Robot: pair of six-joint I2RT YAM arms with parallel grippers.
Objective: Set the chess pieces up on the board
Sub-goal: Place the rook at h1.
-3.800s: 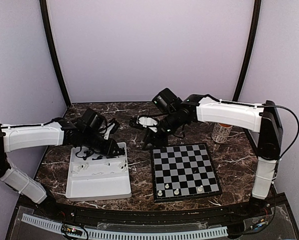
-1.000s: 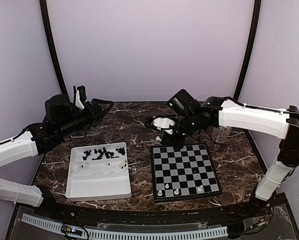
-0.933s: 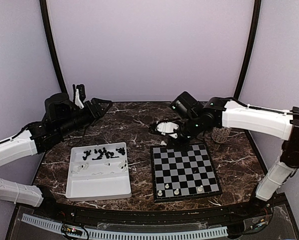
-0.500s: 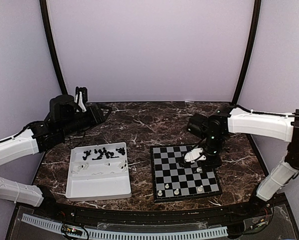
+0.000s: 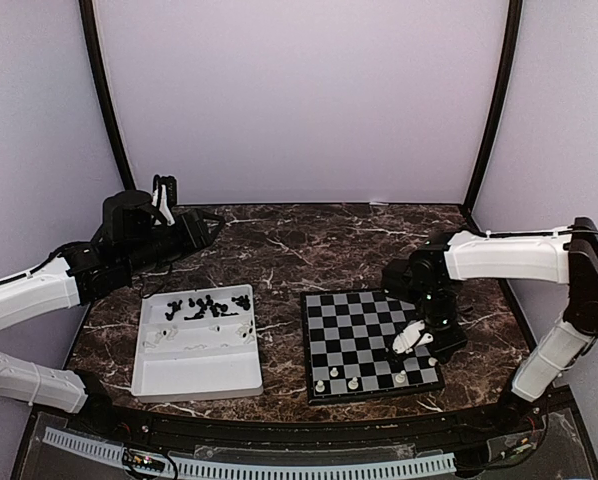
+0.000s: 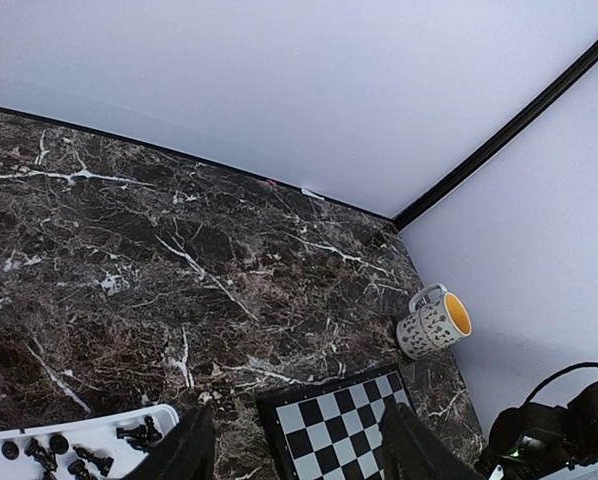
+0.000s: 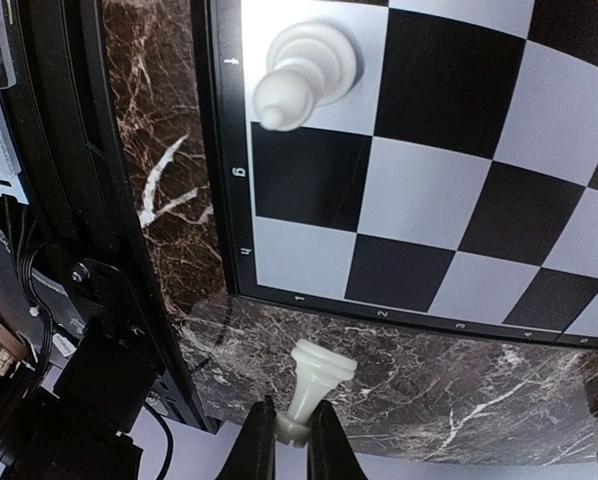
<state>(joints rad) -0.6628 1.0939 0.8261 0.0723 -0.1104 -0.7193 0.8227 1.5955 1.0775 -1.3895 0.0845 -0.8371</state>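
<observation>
White plastic chess piece (image 7: 314, 385): likely light, rigid, slick; best held by its slim stem. Right gripper (image 7: 291, 445) clamped on one end, board (image 7: 419, 190) just ahead; left gripper (image 6: 297, 455) apart.

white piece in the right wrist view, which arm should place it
Right. The right gripper is shut on the white piece over the board; the left gripper is open, empty and raised beyond the tray.

White piece (image 7: 314, 385) one end hidden in right gripper (image 7: 295, 435), 6 o'clock edge. Black pieces (image 5: 207, 305) in tray (image 5: 194, 370) too small to name.
</observation>
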